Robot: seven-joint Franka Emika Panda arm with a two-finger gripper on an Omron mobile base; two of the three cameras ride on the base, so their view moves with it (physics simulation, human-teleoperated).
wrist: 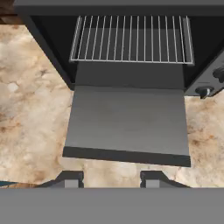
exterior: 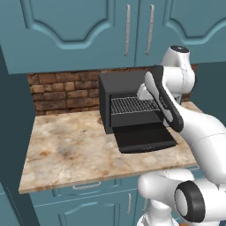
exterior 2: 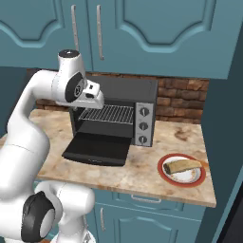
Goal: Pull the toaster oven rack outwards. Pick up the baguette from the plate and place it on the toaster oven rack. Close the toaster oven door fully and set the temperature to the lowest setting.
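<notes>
The black toaster oven (exterior 2: 118, 88) stands at the back of the counter. Its door (wrist: 127, 122) is folded down flat onto the counter. The silver wire rack (wrist: 131, 39) lies inside the cavity, its front edge behind the opening. My gripper (wrist: 111, 180) hovers above the front edge of the lowered door, open, with nothing between its fingertips. In the right base view the hand (exterior 2: 92, 99) hangs at the oven's upper left corner. The baguette (exterior 2: 182, 165) lies on the red-rimmed plate (exterior 2: 160, 170), on the counter to the right of the oven.
Three knobs (exterior 2: 144, 126) sit in a column on the silver panel at the oven's right side. A brick wall (exterior: 62, 90) runs behind, with teal cabinets (exterior: 88, 26) overhead. Bare marble counter (exterior: 70, 145) stretches left of the oven.
</notes>
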